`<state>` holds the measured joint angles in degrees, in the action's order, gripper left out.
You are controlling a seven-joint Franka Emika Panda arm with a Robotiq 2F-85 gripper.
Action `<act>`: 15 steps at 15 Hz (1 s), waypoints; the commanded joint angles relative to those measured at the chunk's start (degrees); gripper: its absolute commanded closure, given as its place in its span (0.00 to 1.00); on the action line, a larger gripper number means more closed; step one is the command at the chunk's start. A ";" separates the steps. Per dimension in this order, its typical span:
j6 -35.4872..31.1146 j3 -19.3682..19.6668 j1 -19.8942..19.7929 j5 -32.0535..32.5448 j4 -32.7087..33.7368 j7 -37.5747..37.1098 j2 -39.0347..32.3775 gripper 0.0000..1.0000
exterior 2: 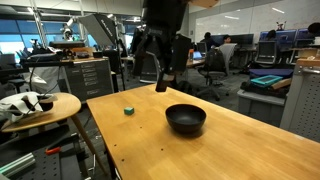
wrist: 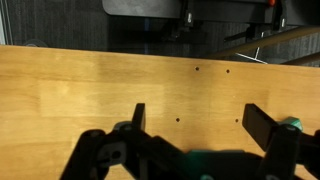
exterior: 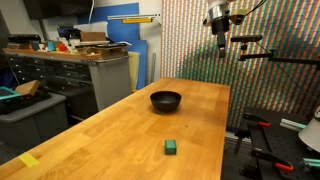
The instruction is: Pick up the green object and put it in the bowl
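The small dark green block (exterior: pixel 172 147) lies on the wooden table (exterior: pixel 120 130) near its front edge; it also shows in the other exterior view (exterior 2: pixel 128 110) near the table's left edge. The glossy black bowl (exterior: pixel 166 100) stands mid-table and looks empty in both exterior views (exterior 2: pixel 186 119). My gripper (exterior 2: pixel 150 80) hangs open and empty well above the table, apart from both; it shows high at the far end of the table (exterior: pixel 220 48). In the wrist view the open fingers (wrist: pixel 200 122) frame bare wood; the block shows partly behind one finger, and the bowl is out of that view.
A yellow tape piece (exterior: pixel 28 160) lies at the table's near corner. Drawer cabinets with clutter (exterior: pixel 70 70) stand beside the table. A round side table with white items (exterior 2: pixel 40 105) stands by the table's edge. A camera stand arm (exterior: pixel 275 55) is at the far end.
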<state>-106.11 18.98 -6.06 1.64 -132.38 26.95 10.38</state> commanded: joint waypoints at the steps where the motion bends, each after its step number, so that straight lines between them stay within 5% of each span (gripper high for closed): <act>1: -0.26 -2.00 -1.48 -0.30 0.21 -0.13 -0.52 0.00; 6: -2.72 -4.93 -0.31 -1.32 -0.20 -2.02 -2.42 0.00; 15: -19.48 -13.30 3.02 -3.49 -4.27 -10.41 -7.92 0.00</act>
<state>-120.87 7.75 -4.14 -0.71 -135.37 19.21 3.91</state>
